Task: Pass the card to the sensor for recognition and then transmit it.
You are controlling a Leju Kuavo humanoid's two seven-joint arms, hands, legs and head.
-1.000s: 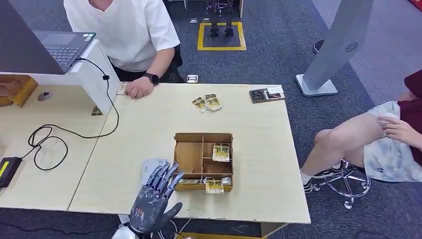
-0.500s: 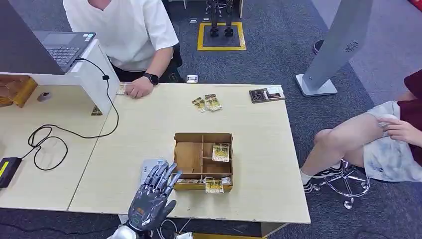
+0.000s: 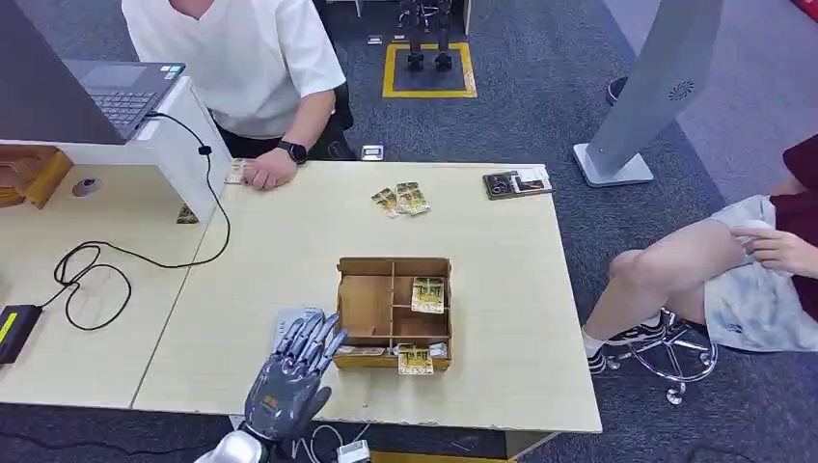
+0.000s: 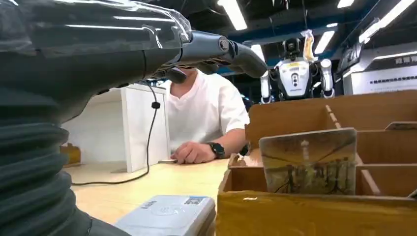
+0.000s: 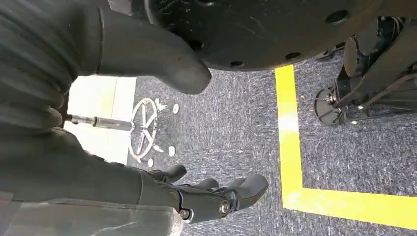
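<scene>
My left hand [image 3: 287, 378] hovers at the table's near edge with its fingers spread and nothing in it, partly covering the grey sensor pad [image 3: 292, 319]. Just right of it stands a partitioned wooden box [image 3: 367, 307] holding cards: one [image 3: 428, 294] in a middle compartment, another [image 3: 416, 359] upright in the front one. In the left wrist view the fingers [image 4: 221, 49] reach out above the sensor pad [image 4: 167, 216], beside the box [image 4: 314, 216] and its upright card [image 4: 310, 162]. My right hand [image 5: 216, 199] hangs over the floor, open and holding nothing.
A person in a white shirt sits at the far side, a hand [image 3: 270, 172] resting on the table [image 3: 289, 241]. Loose cards [image 3: 402, 200] and a dark phone [image 3: 518, 182] lie near the far edge. A cable [image 3: 96, 275], a laptop [image 3: 121, 92] and another seated person [image 3: 752, 270] flank the table.
My left hand has drawn back slightly toward me and to the left, and has stayed open. The cards, box and sensor pad have not moved.
</scene>
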